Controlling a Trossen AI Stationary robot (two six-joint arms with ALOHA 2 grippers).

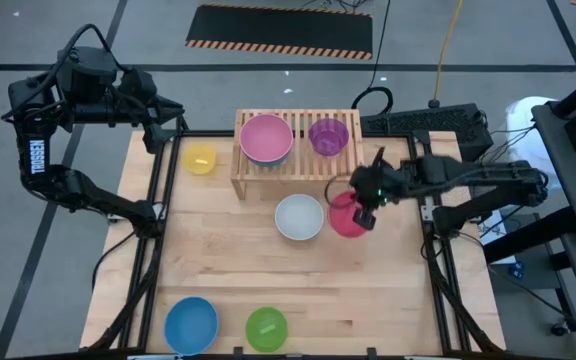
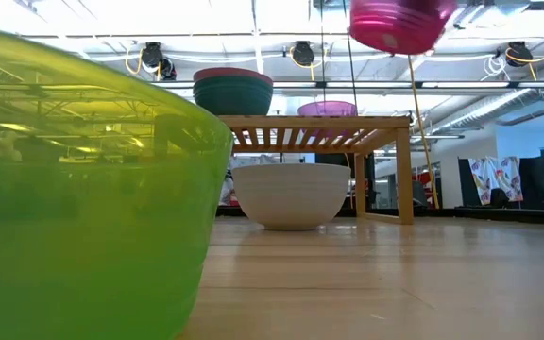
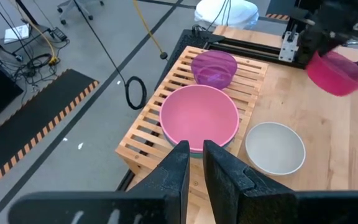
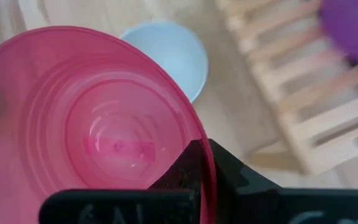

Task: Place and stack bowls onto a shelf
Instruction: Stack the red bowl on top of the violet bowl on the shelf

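The shelf (image 1: 298,155) stands at the table's far middle. On it a pink bowl (image 1: 266,136) is nested in a teal one (image 2: 233,95), with a purple bowl (image 1: 328,134) beside them. My right gripper (image 1: 366,214) is shut on a red bowl (image 1: 345,219), held in the air in front of the shelf's right end. A white bowl (image 1: 299,217) rests on its base on the table just left of it. My left gripper (image 3: 195,167) waits high over the far left corner, slightly open and holding nothing. My right gripper pinches the red bowl's rim (image 4: 209,163), one finger inside the bowl and one finger (image 4: 244,180) outside its wall. The fingers slant down from the table's right side. The bowl (image 2: 399,23) hangs lifted clear of the table, tilted, its mouth turned partly sideways.
A yellow bowl (image 1: 200,158) sits on the table left of the shelf. A blue bowl (image 1: 190,325) and a lime green bowl (image 1: 266,328) sit near the front edge; the green one (image 2: 83,189) fills the low view's left. Bare wood lies between them and the white bowl.
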